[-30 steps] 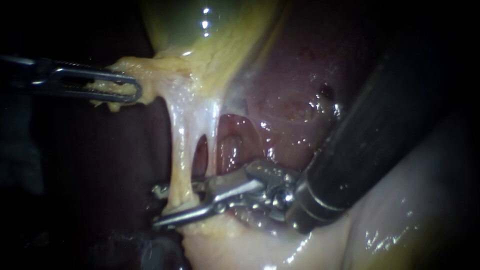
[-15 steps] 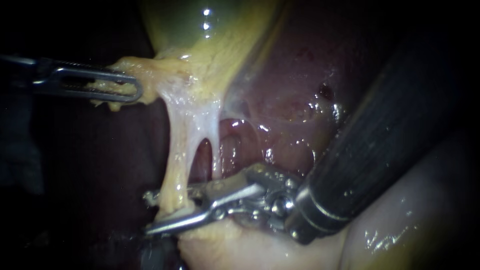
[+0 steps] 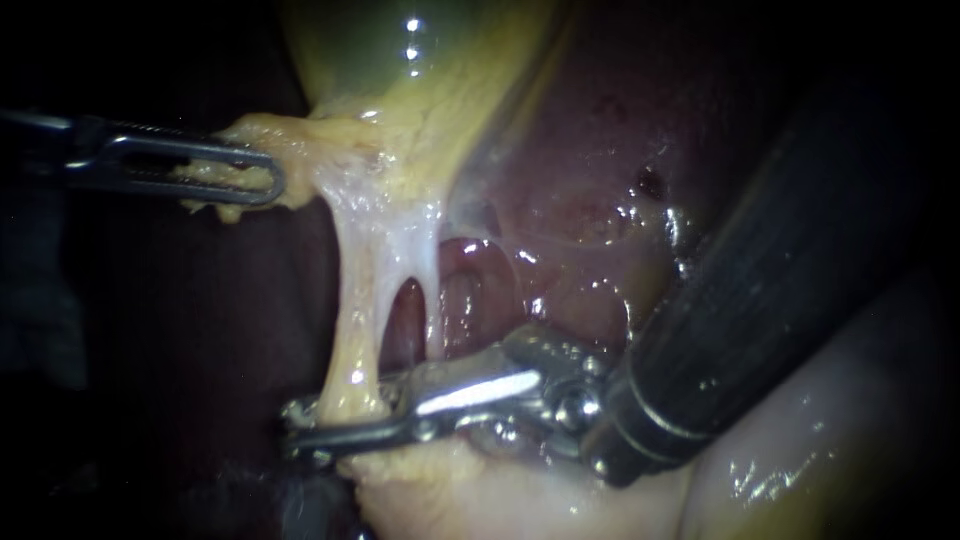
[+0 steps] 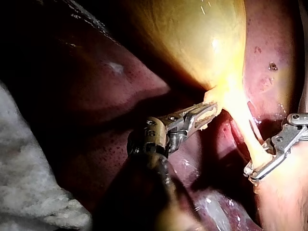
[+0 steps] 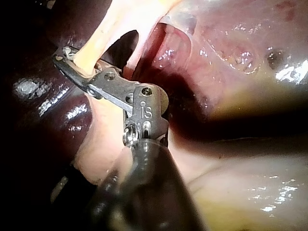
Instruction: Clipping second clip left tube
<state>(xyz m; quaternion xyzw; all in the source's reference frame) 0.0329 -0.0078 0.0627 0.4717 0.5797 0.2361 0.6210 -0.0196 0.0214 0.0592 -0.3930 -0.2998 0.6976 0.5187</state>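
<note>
Jaws clamped across left tube [image 3: 356,335]
Right instrument [image 3: 305,428] holds the left tube near its lower end, both jaws pressed on it; left instrument [image 3: 262,176] grips yellow tissue [image 3: 300,150] under the gallbladder [image 3: 400,70], jaws closed on it.

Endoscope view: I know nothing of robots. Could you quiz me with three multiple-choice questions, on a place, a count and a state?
1. The right instrument has its jaws: A touching nothing; B around the left tube, at its lower end; C gripping the other instrument.
2. Instruments in view: A three; B one; C two.
3. The left instrument has its jaws: A shut on yellowish tissue; B open and empty; C hidden.
Answers: B, the jaws straddle the tube; C, one shaft enters from each side; A, tissue is pinched between them.
</note>
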